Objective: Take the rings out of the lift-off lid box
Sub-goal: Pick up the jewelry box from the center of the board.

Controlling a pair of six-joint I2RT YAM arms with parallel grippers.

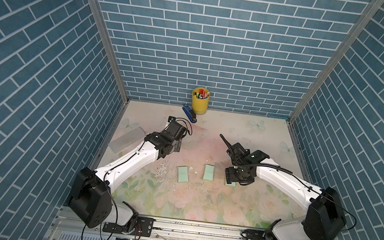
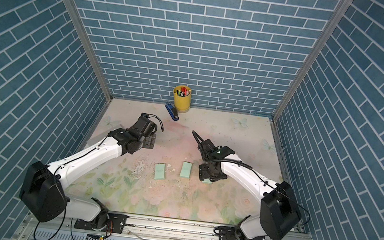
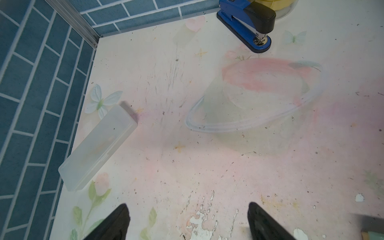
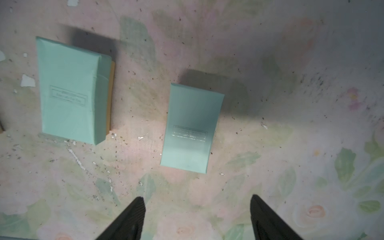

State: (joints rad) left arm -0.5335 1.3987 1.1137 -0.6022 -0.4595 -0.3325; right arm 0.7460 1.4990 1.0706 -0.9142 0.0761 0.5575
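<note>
Three closed mint-green boxes lie in a row on the floral table: left (image 1: 183, 174), middle (image 1: 209, 172) and right (image 1: 231, 183). No rings show anywhere. My right gripper (image 1: 230, 178) hangs over the right box, hiding part of it in both top views. In the right wrist view it (image 4: 197, 197) is open and empty, a little short of the right box (image 4: 191, 128). The middle box (image 4: 70, 91) shows a tan edge under its lid. My left gripper (image 3: 187, 204) is open over bare table, back left of the boxes (image 1: 176, 146).
A yellow cup of pens (image 1: 200, 101) and a blue stapler (image 1: 189, 116) stand by the back wall. A translucent plastic case (image 3: 97, 147) lies along the left wall. Blue brick walls enclose three sides. Paint is chipped near the left box (image 1: 162, 169).
</note>
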